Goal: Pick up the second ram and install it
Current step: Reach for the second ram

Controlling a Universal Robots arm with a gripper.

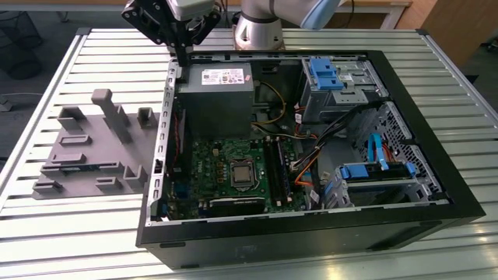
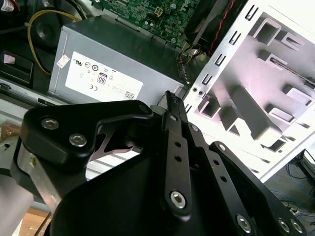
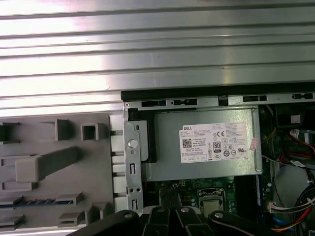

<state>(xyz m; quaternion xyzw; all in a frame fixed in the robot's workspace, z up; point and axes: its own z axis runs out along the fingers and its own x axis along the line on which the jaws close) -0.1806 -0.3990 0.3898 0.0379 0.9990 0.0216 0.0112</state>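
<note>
The second ram (image 1: pixel 80 168) lies on edge in a slot of the grey holder block (image 1: pixel 93 146) on the table, at the exterior view's left of the open computer case (image 1: pixel 311 227). In the first wrist view it is a thin blue-green strip (image 3: pixel 37 202) in the holder. My gripper (image 1: pixel 183 61) hangs above the case's back left corner, next to the grey power supply (image 1: pixel 221 99), well away from the ram. Its fingers (image 2: pixel 170 105) stand together with nothing between them. The motherboard's memory slots (image 1: pixel 276 166) run beside the processor socket (image 1: pixel 242 174).
The case walls (image 1: pixel 160 151) rise between the holder and the motherboard. Blue drive cages (image 1: pixel 327 76) and loose cables (image 1: pixel 311 163) crowd the case at the exterior view's right. The holder has several upright posts (image 1: pixel 113 114). The slatted metal table (image 1: pixel 78 233) runs all around.
</note>
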